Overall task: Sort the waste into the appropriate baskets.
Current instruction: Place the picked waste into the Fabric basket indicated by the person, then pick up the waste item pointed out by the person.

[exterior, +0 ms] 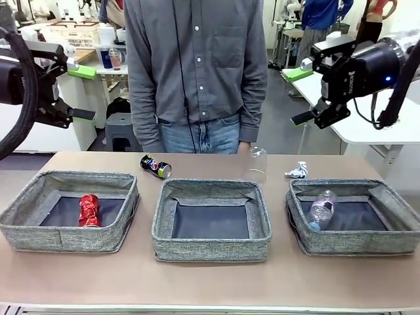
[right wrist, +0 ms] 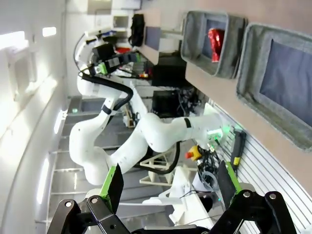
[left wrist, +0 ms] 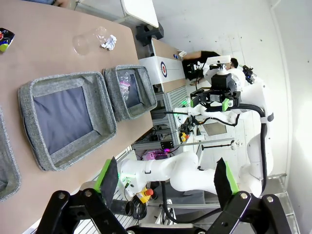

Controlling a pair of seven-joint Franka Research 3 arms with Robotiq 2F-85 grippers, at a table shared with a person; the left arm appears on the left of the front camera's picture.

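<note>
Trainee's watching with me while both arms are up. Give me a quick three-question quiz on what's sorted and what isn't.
1. True or false: the crushed red can lies in the left basket.
2. Which basket holds the clear plastic bottle? A left, B middle, C right.
3. Name the waste lying on the table, outside the baskets.
Key: 1 true. 2 C. 3 dark blue soda can, clear plastic cup, crumpled wrapper.
</note>
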